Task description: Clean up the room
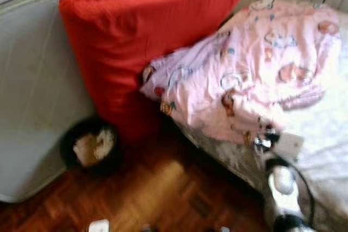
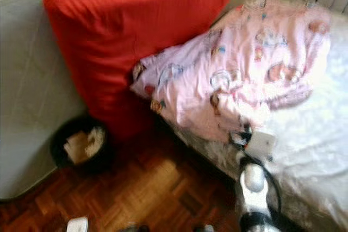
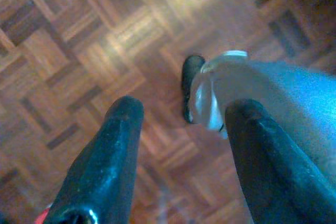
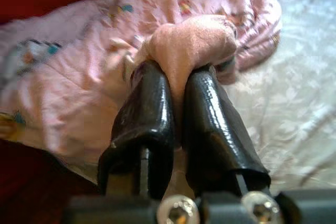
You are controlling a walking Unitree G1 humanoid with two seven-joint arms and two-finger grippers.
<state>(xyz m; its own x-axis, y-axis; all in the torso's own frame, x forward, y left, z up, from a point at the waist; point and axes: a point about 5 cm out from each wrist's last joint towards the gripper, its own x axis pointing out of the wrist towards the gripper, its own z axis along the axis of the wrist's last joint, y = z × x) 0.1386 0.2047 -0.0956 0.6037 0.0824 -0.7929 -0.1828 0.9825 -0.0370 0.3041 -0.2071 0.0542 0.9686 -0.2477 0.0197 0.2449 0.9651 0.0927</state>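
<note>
- The right gripper is up at the near edge of the bed, its two black fingers pinched together on a fold of the pink blanket.
- That blanket, printed with small cartoon figures, lies bunched across the left part of the bed, with one corner spilling against the red cushion that leans on the grey mattress.
- The grip looks to be on a bunched ridge, not a hem, so a slow, steady pull away from the cushion should spread the cloth better than a quick tug that could slip it free.
- Watch the corner hanging toward the wooden floor; lifting before dragging would likely keep it from trailing.
- The left gripper hangs over the parquet, fingers well apart and holding nothing.
- A dark round basket sits on the floor at the foot of the cushion, well clear of the pull.
</note>
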